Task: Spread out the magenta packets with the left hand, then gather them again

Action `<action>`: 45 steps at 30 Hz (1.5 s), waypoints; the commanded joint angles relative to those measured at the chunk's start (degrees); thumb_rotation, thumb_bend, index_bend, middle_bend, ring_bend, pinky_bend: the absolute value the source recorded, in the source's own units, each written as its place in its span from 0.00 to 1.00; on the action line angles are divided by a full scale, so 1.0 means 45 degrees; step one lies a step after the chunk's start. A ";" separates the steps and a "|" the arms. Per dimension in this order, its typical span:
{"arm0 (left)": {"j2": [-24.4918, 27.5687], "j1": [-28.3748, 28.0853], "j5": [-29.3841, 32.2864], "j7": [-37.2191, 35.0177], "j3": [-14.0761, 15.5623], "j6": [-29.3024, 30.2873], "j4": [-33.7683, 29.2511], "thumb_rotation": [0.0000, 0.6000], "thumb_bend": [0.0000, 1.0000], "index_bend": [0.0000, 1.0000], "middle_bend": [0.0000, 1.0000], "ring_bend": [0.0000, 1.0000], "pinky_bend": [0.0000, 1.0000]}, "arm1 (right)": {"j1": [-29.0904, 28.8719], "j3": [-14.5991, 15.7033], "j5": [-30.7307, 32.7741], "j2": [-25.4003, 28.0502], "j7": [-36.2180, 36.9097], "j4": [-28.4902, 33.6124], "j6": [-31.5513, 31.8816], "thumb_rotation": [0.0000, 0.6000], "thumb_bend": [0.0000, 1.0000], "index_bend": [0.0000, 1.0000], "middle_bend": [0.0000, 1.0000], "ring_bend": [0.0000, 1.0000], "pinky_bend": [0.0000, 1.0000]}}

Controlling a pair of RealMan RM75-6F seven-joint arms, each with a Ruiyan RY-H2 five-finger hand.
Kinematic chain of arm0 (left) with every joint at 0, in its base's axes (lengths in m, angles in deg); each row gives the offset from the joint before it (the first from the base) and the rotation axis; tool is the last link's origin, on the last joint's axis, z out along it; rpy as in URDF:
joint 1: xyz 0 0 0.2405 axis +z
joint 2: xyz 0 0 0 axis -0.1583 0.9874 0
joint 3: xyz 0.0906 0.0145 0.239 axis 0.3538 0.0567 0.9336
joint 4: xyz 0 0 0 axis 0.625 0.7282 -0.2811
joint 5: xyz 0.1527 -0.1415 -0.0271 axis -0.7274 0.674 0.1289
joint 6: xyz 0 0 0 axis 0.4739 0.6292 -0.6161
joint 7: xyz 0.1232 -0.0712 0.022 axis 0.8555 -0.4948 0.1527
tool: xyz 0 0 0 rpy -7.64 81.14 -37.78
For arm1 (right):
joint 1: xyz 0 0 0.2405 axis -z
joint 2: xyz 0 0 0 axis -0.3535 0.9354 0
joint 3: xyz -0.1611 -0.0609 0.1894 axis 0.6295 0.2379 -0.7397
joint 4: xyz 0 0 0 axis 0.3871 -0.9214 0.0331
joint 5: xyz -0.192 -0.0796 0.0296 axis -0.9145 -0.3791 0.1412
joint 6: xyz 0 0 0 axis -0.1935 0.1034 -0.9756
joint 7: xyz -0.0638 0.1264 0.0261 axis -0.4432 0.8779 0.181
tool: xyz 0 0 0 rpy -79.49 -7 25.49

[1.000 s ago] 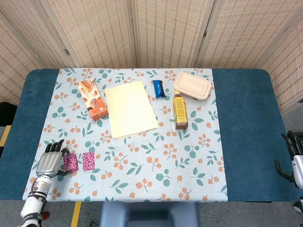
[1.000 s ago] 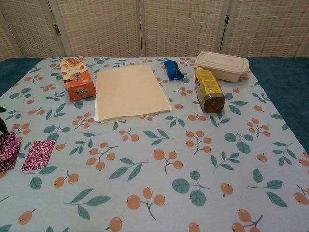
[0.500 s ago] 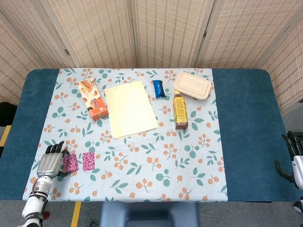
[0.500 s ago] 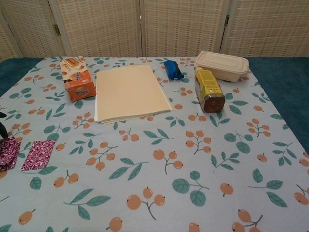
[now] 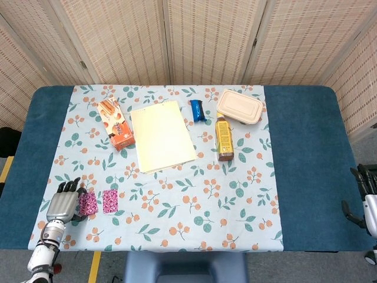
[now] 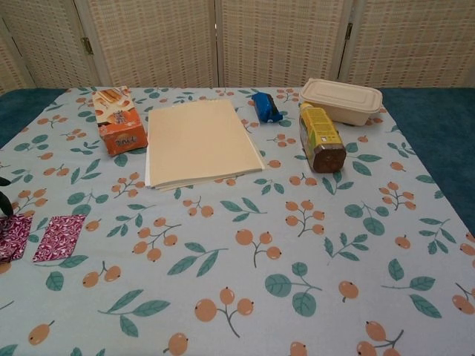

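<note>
Left hand (image 5: 61, 202) sat palm-down at the near-left corner of the floral tablecloth (image 5: 194, 206), fingers a little apart and extended, thumb side touching the left magenta packet (image 5: 87, 203); no grip on it visible. Right magenta packet (image 5: 110, 201) lay flat just beside the first, a narrow gap between them. In the chest view the right packet, part of the left one and a dark fingertip showed at far left. Right hand (image 5: 366, 197) hung off the table's right edge, well apart; fingers open. Farther back: orange snack box (image 5: 116, 123), cream folder (image 5: 162, 135), blue wrapper (image 5: 197, 110), bottle lying down (image 5: 223, 138), beige lidded container (image 5: 240, 107).
</note>
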 commanded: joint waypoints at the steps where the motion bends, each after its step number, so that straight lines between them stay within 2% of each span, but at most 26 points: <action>1: -0.0043 -0.0010 -0.0026 0.0068 -0.0032 0.0015 0.0043 0.97 0.23 0.29 0.01 0.00 0.00 | 0.0011 -0.0004 0.0028 -0.0004 0.0011 -0.0013 0.0001 1.00 0.46 0.00 0.00 0.00 0.00; 21: 0.0075 -0.0043 0.0210 0.0468 -0.0059 -0.0193 -0.0256 0.97 0.23 0.20 0.01 0.00 0.00 | 0.0029 -0.0001 0.0054 -0.0031 0.0104 -0.0099 -0.0009 1.00 0.46 0.00 0.00 0.00 0.00; 31: 0.0320 -0.0193 -0.0699 0.0426 -0.0147 0.0008 -0.1202 0.97 0.23 0.19 0.00 0.00 0.00 | 0.0110 0.0014 0.0083 -0.0026 0.0161 -0.0157 0.0062 1.00 0.46 0.00 0.00 0.00 0.00; 45: -0.0484 -0.1119 0.0355 0.1944 -0.0269 -0.0573 -0.1407 0.97 0.23 0.19 0.00 0.00 0.00 | 0.0134 0.0020 0.0147 -0.0085 0.0397 -0.0389 -0.0031 1.00 0.46 0.00 0.00 0.00 0.00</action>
